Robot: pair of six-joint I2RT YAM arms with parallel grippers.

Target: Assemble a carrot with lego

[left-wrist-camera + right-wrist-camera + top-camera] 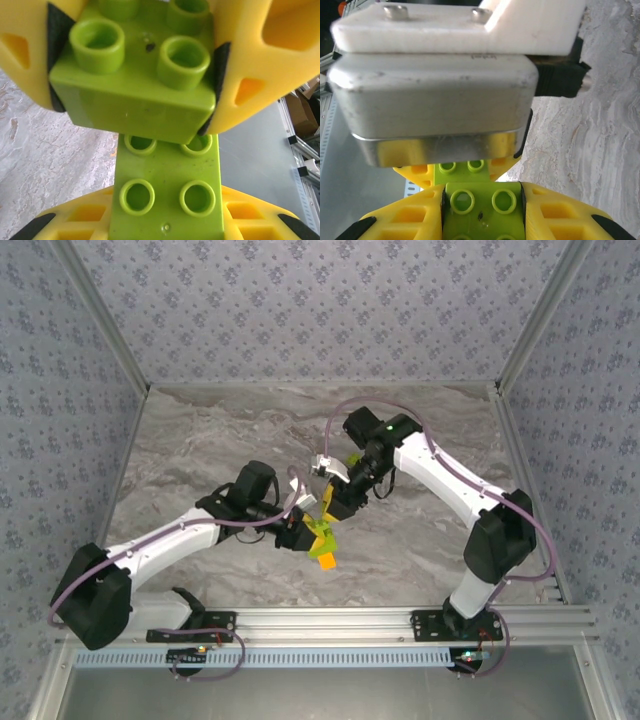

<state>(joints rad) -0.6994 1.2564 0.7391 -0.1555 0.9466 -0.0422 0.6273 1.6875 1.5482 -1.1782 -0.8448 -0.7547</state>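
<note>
Seen from overhead, the carrot [322, 543] is held between both arms, just toward 6 o'clock of the table [200, 440] centre. The left end effector [136, 75] is clamped on a lime-green brick [135, 102]. The right end effector [482, 212] grips the adjoining green piece [167, 170]. Pressing with misaligned studs could pop a joint and drop bricks.

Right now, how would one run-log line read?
left gripper: shut on long green brick | right gripper: shut on square green brick | bricks: overlapping

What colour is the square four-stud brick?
Lime green; the square four-stud plastic brick shows best in the left wrist view.
</note>
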